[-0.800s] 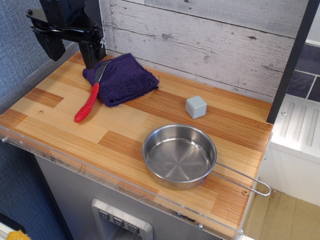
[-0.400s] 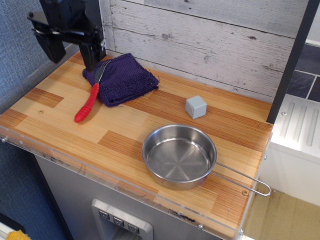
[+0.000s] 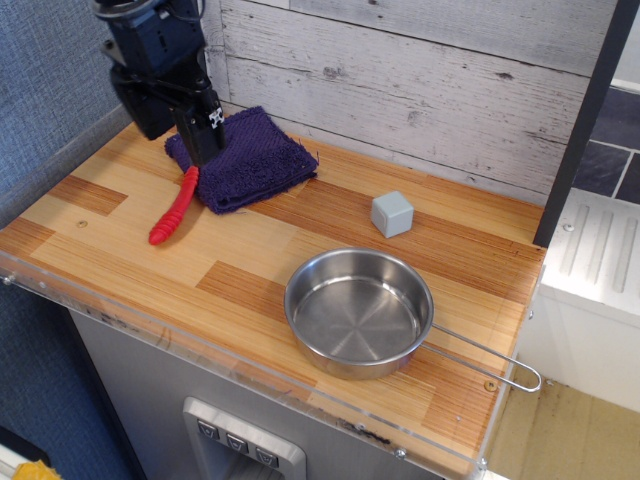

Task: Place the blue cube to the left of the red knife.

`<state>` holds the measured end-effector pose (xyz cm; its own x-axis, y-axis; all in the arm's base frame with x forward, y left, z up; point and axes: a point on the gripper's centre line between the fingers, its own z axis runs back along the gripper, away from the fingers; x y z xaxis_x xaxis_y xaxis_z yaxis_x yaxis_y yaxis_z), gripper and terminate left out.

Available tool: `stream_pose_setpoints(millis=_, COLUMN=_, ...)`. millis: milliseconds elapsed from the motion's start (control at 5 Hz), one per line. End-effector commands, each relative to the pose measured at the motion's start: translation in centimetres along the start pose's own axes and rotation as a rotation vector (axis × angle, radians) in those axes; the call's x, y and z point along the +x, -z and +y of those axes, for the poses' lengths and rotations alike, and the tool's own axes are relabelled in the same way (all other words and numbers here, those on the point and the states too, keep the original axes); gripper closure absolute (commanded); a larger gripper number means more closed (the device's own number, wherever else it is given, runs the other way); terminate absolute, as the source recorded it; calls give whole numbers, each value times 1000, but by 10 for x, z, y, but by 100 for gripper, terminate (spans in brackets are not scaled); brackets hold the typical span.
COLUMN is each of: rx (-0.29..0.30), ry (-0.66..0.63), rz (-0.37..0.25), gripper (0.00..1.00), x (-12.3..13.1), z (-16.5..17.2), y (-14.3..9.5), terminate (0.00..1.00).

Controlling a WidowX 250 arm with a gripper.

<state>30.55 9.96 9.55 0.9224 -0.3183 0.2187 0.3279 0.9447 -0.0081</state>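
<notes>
The blue cube (image 3: pixel 392 214) sits on the wooden counter right of centre, near the back wall, with nothing touching it. The red knife (image 3: pixel 172 208) lies at the left, its red handle on the wood and its blade end on the cloth, hidden behind a finger. My gripper (image 3: pixel 178 128) hangs at the back left, above the knife's blade end and the cloth's left edge. Its jaws stand apart and hold nothing. It is far to the left of the cube.
A folded purple cloth (image 3: pixel 250 160) lies at the back left under the knife's blade. A steel pan (image 3: pixel 360 312) stands at the front centre, its wire handle (image 3: pixel 490 362) reaching to the right front corner. A plank wall rises behind the counter.
My gripper has moved right and slightly down and has turned, so it now covers the knife's blade. The cube, knife, cloth and pan have not moved.
</notes>
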Motion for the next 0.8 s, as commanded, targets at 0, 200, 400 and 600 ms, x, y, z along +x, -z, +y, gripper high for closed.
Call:
stream_pose_setpoints(millis=0, rx=-49, ry=279, rz=-7, gripper=0, x=26, z=-35, y=3, terminate=0)
stream_pose_setpoints(millis=200, rx=-42, ry=350, rz=-4, gripper=0, x=37, z=-50, y=9, terminate=0)
stream_pose_setpoints(millis=400, rx=-45, ry=408, rz=7, gripper=0, x=50, z=-67, y=18, terminate=0)
stream_pose_setpoints(millis=600, rx=-63, ry=439, rz=11, gripper=0, x=62, z=-83, y=28, terminate=0)
